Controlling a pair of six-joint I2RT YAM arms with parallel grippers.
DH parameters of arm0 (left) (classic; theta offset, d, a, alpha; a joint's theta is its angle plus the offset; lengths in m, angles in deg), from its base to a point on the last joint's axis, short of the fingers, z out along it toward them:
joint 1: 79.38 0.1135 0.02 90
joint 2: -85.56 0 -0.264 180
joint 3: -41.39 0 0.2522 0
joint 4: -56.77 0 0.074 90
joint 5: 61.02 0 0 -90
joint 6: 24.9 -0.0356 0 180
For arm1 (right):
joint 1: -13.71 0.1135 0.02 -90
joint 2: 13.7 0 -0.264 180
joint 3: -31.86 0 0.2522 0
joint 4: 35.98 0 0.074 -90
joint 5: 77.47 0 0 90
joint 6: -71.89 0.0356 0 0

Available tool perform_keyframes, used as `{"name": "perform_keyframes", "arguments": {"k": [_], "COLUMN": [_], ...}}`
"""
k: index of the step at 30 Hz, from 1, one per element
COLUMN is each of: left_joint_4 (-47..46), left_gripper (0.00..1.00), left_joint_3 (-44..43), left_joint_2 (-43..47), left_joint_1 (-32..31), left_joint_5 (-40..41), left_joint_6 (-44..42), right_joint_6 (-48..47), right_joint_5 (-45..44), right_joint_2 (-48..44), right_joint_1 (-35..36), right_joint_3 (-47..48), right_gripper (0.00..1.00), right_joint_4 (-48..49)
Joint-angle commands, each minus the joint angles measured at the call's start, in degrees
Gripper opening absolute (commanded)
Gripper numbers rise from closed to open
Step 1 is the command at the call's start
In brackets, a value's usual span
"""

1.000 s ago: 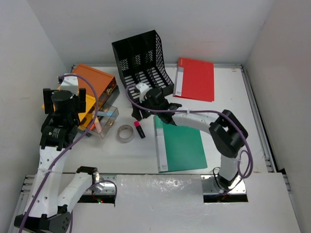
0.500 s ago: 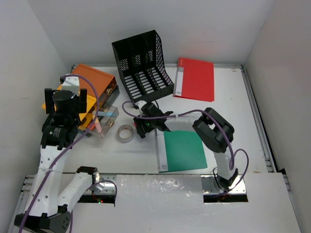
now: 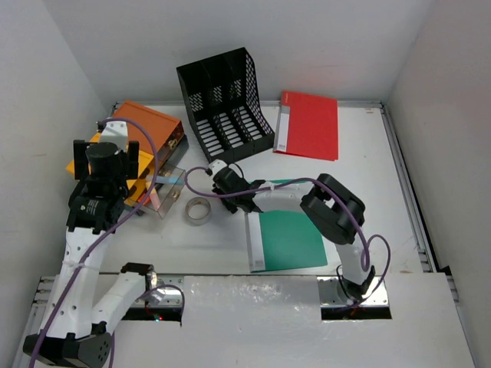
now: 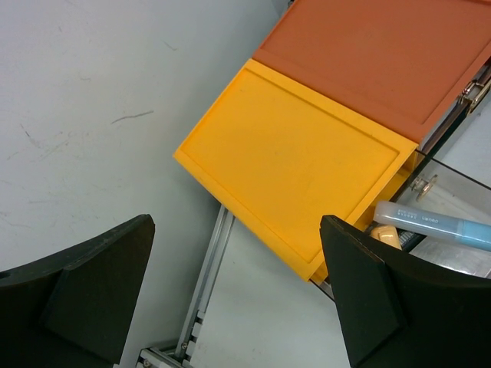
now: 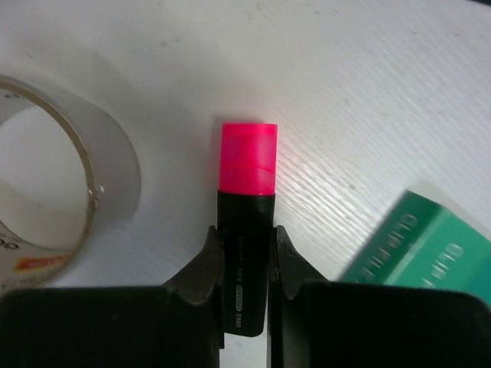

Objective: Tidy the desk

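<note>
- The desk [image 3: 368,199] fills my overhead view, white with rails along its edges, and it sits where it did a second ago
- The black mesh file rack [image 3: 224,96] stands at the far edge, unmoved
- The red folder [image 3: 311,125] lies flat to the right of the rack; the green folder [image 3: 290,238] lies nearer the arm bases, and less of its top edge is now covered by the right arm
- The orange-yellow drawer box [image 3: 146,126] sits at far left with a clear drawer [image 3: 165,192] pulled out of it, as before
- My left gripper [image 4: 236,261] hovers above the box's yellow lid [image 4: 299,165], jaws spread wide around nothing, hardly shifted from a second ago
- My right gripper [image 5: 245,253] was up by the foot of the rack a second ago; it has swung down to the spot between the tape roll [image 5: 46,192] and the green folder
- Its jaws are now pinched on the black body of the pink-capped highlighter [image 5: 247,222], which lies on the desk just beside the tape roll; the overhead view no longer shows it
</note>
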Motion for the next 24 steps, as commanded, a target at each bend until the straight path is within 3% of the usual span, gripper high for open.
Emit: {"name": "perform_keyframes", "arguments": {"k": [1, 7, 10, 18, 24], "left_joint_4": [-2.59, -2.07, -1.89, -1.89, -2.15], "left_gripper": [0.88, 0.88, 0.88, 0.89, 0.89], "left_joint_3": [0.29, -0.23, -0.76, -0.59, -0.06], "left_joint_2": [0.34, 0.34, 0.43, 0.52, 0.52], "left_joint_1": [0.47, 0.47, 0.47, 0.47, 0.56], "left_joint_5": [-0.35, -0.44, 0.26, 0.62, 0.62], "left_joint_6": [-0.06, 0.03, 0.11, 0.29, 0.2], "right_joint_6": [-3.58, -10.53, -12.81, -14.05, -9.91], "right_joint_5": [-1.72, 3.82, 12.16, 24.04, 28.34], "right_joint_2": [-7.58, -12.61, -11.83, 3.71, 11.11], "right_joint_1": [-0.78, -0.69, -0.26, 3.87, 4.49], "right_joint_3": [0.4, 6.47, 9.45, 28.6, 33.89], "right_gripper": [0.0, 0.0, 0.0, 0.0, 0.0], "right_joint_4": [3.47, 11.37, 18.32, 20.0, 22.55]}}
